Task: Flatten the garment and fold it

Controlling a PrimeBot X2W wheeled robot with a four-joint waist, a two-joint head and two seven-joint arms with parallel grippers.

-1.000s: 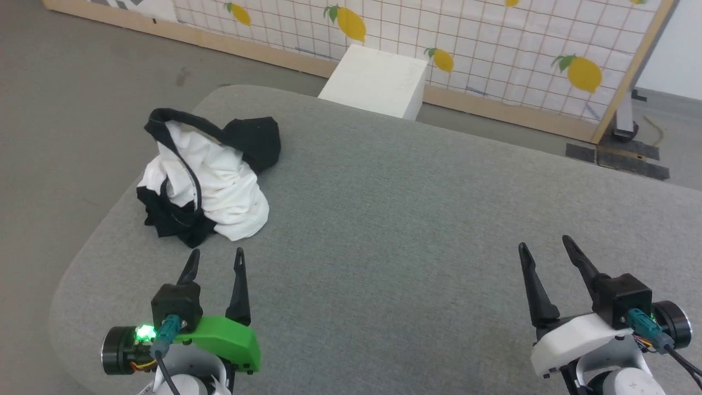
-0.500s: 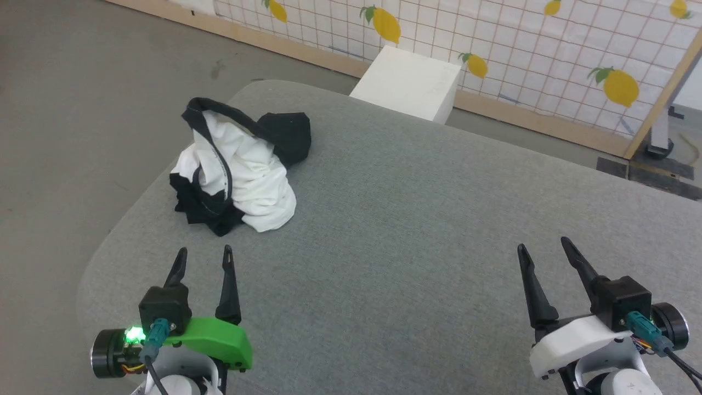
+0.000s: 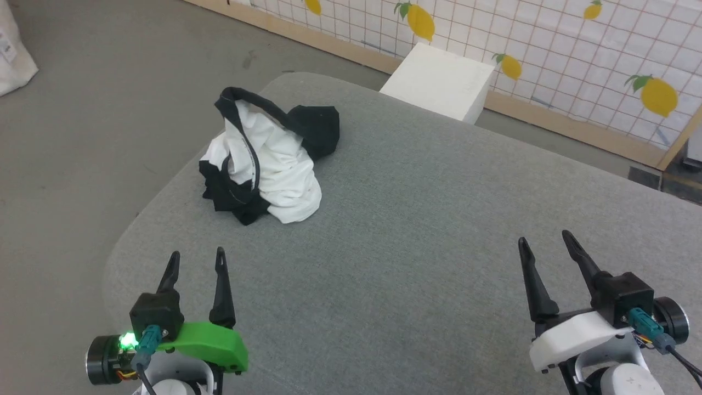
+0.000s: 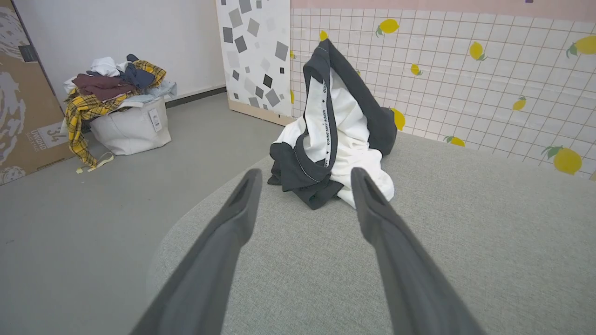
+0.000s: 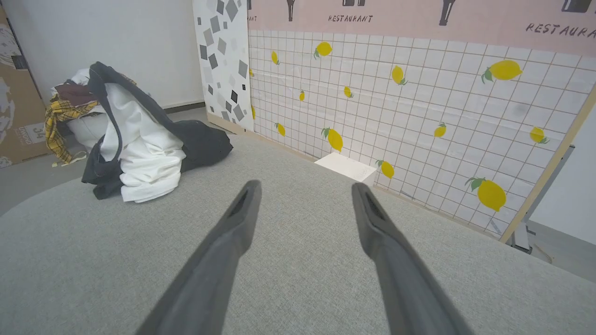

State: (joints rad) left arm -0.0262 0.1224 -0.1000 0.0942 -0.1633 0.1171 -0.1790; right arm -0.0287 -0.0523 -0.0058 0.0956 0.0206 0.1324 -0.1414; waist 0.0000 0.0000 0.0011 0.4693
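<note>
Item, the garment (image 3: 269,159): you have it heaped in a crumpled mound near the far left corner of the grey fabric-covered table (image 3: 417,230), right at the rounded edge. Around the table you have grey floor (image 3: 98,109); beyond the far edge a white block (image 3: 441,82) stands on the floor against a tiled screen printed with lemons (image 3: 576,49). Off to the left a white bag piled with mixed clothes (image 4: 125,125) sits beside a cardboard box (image 4: 23,116). Your left gripper (image 3: 197,252) hovers over the near left of the table, jaws spread wide, holding nothing, short of the mound. Your right gripper (image 3: 543,237) hovers at the near right, well apart from the garment, jaws equally wide and empty. Condition of the garment: white body bunched in folds, black sleeve fabric spilling at the front and back, a dark trimmed edge standing up in a loop above the heap.
</note>
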